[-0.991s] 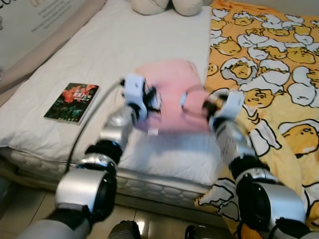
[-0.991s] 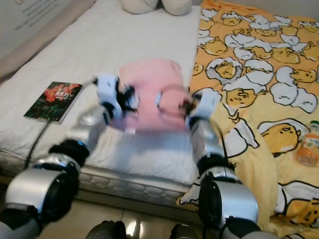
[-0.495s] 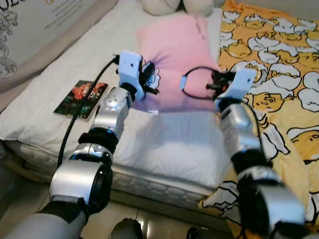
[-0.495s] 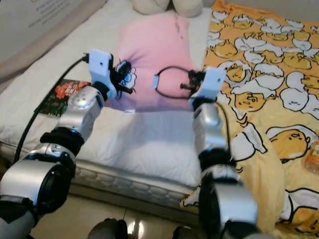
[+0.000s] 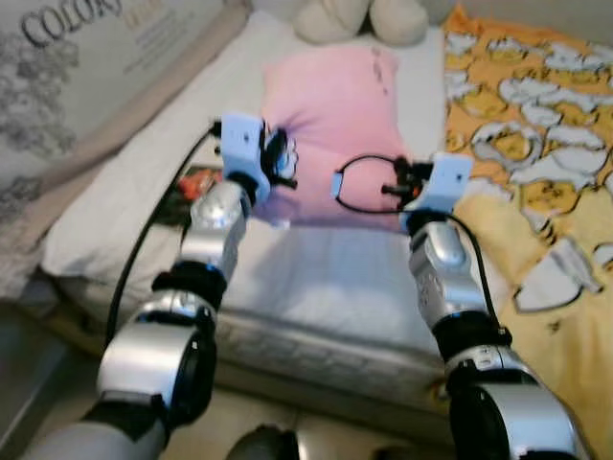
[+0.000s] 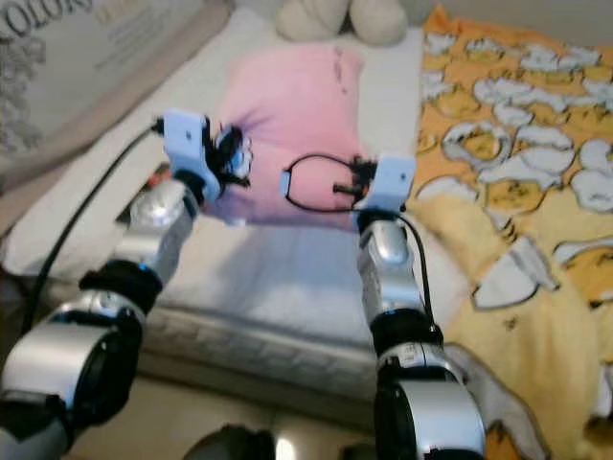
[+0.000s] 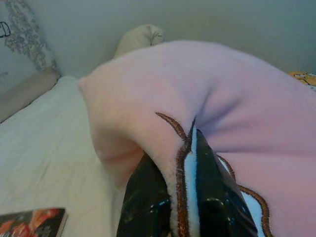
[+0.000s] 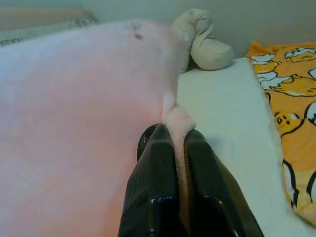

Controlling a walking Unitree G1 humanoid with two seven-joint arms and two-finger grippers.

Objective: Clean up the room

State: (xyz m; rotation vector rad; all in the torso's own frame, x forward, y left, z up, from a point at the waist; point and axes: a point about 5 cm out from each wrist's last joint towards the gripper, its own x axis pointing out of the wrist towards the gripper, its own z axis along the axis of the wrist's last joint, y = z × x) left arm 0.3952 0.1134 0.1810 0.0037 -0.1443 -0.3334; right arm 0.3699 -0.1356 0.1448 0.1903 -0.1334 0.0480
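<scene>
**Pink pillow carried toward the head of the bed**

We hold the pink pillow point(image 5: 330, 120) with both arms. The left end effector point(image 7: 180, 197) is clamped on its near corner, the right end effector point(image 8: 177, 163) on the other near edge. Compared with a second ago, the pillow is now held higher above the white mattress point(image 5: 335, 278), close to the cream cushions point(image 5: 359, 17). We judge the placing not yet begun. The book point(image 5: 192, 182) waits beside the left arm.

Bare white bed point(image 5: 326, 278) lies open on the near side of the pink pillow point(image 5: 335, 125). Beyond the pillow, a cream plush toy point(image 5: 359, 17) blocks passage. To its left sits what seems a book point(image 5: 192, 182), and to its right the yellow blanket point(image 5: 536, 144).
</scene>
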